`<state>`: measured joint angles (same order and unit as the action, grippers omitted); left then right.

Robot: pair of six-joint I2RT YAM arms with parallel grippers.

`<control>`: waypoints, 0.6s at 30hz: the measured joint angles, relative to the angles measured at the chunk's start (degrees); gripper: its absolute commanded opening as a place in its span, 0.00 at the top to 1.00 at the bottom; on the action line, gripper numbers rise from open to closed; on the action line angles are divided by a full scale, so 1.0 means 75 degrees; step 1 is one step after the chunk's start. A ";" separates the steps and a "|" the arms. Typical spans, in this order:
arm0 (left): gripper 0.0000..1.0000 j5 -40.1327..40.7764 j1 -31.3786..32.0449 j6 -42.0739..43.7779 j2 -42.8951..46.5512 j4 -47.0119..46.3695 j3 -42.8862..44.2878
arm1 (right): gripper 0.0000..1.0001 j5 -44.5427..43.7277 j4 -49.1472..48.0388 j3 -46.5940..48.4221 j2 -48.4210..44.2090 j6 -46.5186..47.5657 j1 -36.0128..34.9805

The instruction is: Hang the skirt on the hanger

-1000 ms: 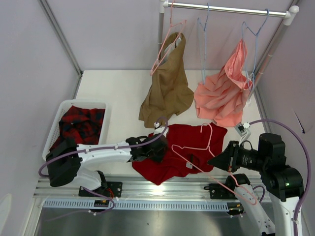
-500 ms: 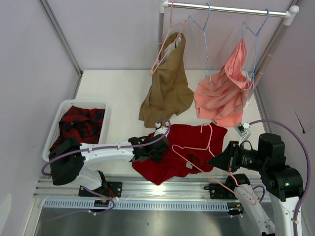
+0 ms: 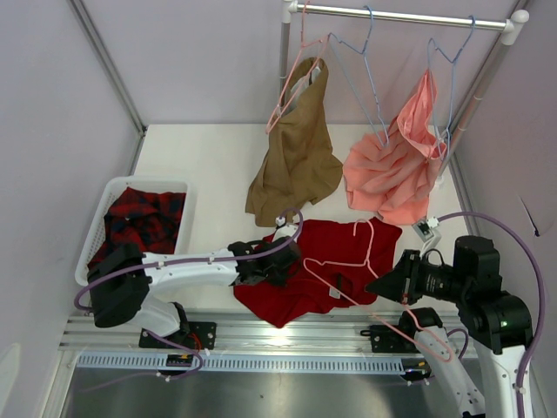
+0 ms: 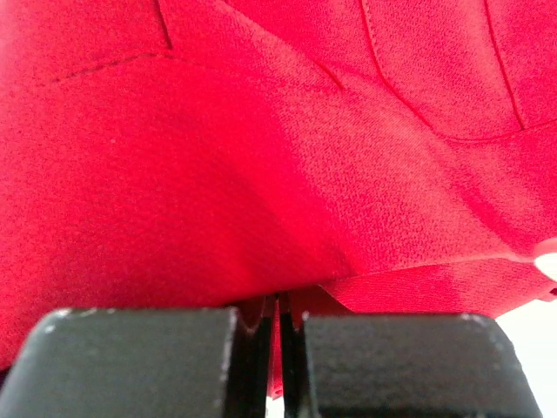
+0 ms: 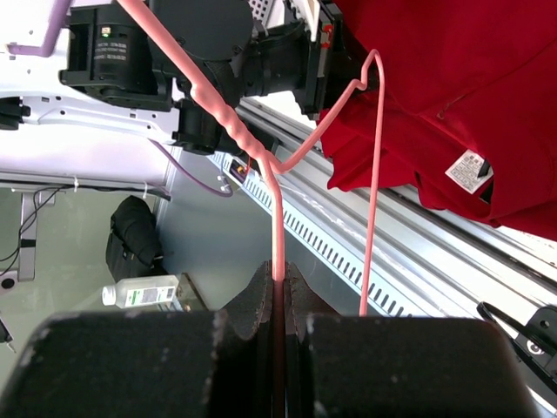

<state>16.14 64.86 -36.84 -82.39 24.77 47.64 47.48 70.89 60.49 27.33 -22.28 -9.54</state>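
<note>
The deep-red skirt [image 3: 339, 244] lies crumpled on the table near the front edge. My left gripper [image 3: 283, 261] is at its left edge, and the left wrist view shows the jaws shut on a fold of the skirt [image 4: 261, 157], with red cloth pinched at the gripper [image 4: 280, 348]. The pale-pink hanger [image 3: 372, 242] lies slanted over the skirt's right half, its hook toward the back. My right gripper [image 3: 376, 287] is shut on the hanger's wire [image 5: 277, 218] just below the twisted neck, gripper [image 5: 279, 287]. The skirt's label side [image 5: 470, 78] shows beyond the wire.
A white basket [image 3: 91, 235] at the left holds a red-and-black plaid garment. On the rail [image 3: 400, 16] at the back hang a tan garment [image 3: 296, 157], an empty light-blue hanger [image 3: 361, 70] and a salmon-pink garment [image 3: 392, 174]. Metal rails run along the front edge.
My left gripper has closed on the skirt's left edge. The empty light-blue hanger on the rail has swung to the right. The right arm and pink hanger have stayed in place.
</note>
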 measured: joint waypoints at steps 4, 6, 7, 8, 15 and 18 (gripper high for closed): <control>1.00 -0.0012 0.0000 -0.0015 0.0041 0.0006 0.0017 | 1.00 0.0146 -0.0105 -0.0268 -0.0093 -0.0026 0.0000; 1.00 -0.0035 0.0000 -0.0023 0.0122 0.0000 0.0017 | 1.00 0.0254 -0.0181 -0.0425 -0.0154 -0.0047 0.0000; 1.00 -0.0044 0.0000 -0.0026 0.0204 0.0000 0.0015 | 1.00 0.0309 -0.0224 -0.0513 -0.0189 -0.0067 0.0000; 1.00 -0.0052 0.0000 -0.0029 0.0294 0.0000 0.0015 | 1.00 0.0358 -0.0256 -0.0595 -0.0219 -0.0085 0.0000; 1.00 -0.0041 0.0000 -0.0111 0.0801 0.0000 0.0015 | 1.00 0.0513 -0.0487 -0.1209 -0.0405 -0.0233 0.0000; 1.00 -0.0038 0.0000 -0.0184 0.0854 0.0000 0.0003 | 1.00 0.0545 -0.0662 -0.1521 -0.0536 -0.0361 0.0000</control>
<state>15.86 64.86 -38.22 -75.99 24.77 47.66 51.57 65.93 49.08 23.31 -24.99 -9.54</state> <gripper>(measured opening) 0.004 0.044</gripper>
